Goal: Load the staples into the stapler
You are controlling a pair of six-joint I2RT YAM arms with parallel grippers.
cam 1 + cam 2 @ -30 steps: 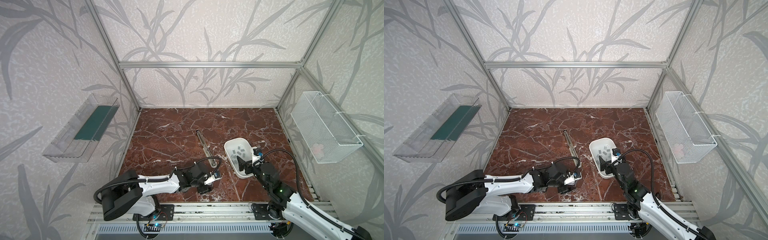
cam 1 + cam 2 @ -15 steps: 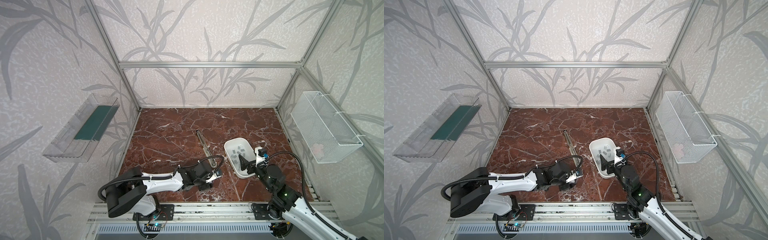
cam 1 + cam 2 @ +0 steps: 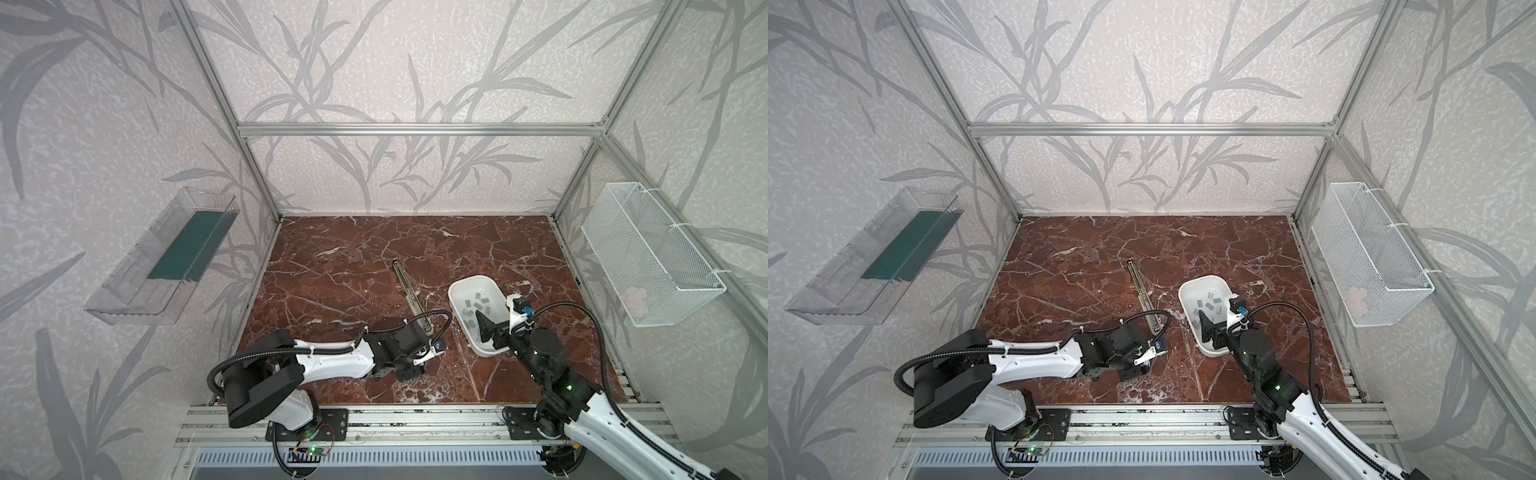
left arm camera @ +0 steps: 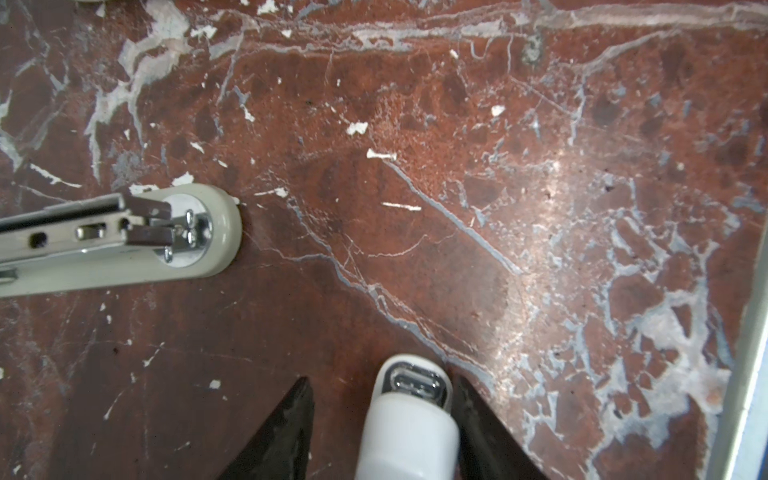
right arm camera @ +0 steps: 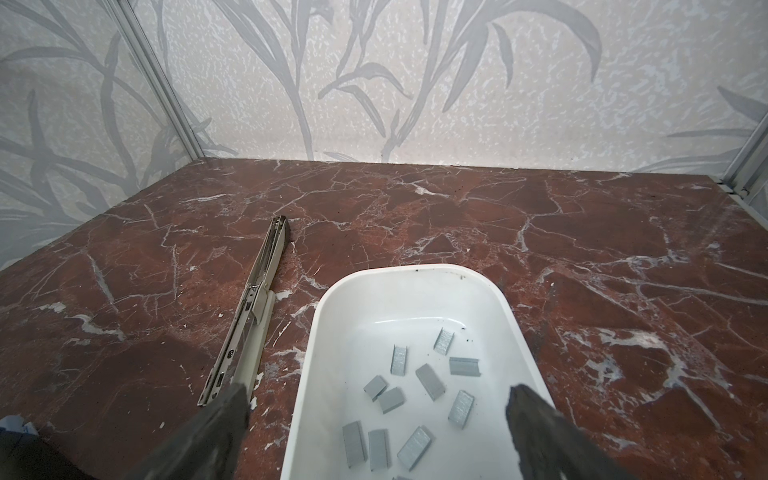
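Note:
The stapler (image 3: 409, 291) (image 3: 1142, 291) lies folded out flat on the marble, a long beige and metal bar; its rounded end (image 4: 124, 249) shows in the left wrist view. Several grey staples (image 5: 430, 380) (image 3: 478, 305) lie loose in a white tray (image 5: 316, 332) (image 3: 1183, 291). My right gripper (image 5: 380, 392) (image 3: 492, 332) hangs open over the tray's near end, holding nothing. My left gripper (image 4: 381, 379) (image 3: 415, 365) points down at the floor just in front of the stapler. A small white rounded piece with a chrome end plate (image 4: 409, 415) sits between its fingers: one finger touches it, the other stands apart.
A clear shelf with a green pad (image 3: 166, 266) hangs on the left wall. A white wire basket (image 3: 648, 257) hangs on the right wall. Aluminium posts frame the cell, and a metal rail (image 3: 415, 415) runs along the marble's front edge.
The left gripper's jaws have drawn closer together around the white piece. The right gripper stays open over the tray, barely shifted.

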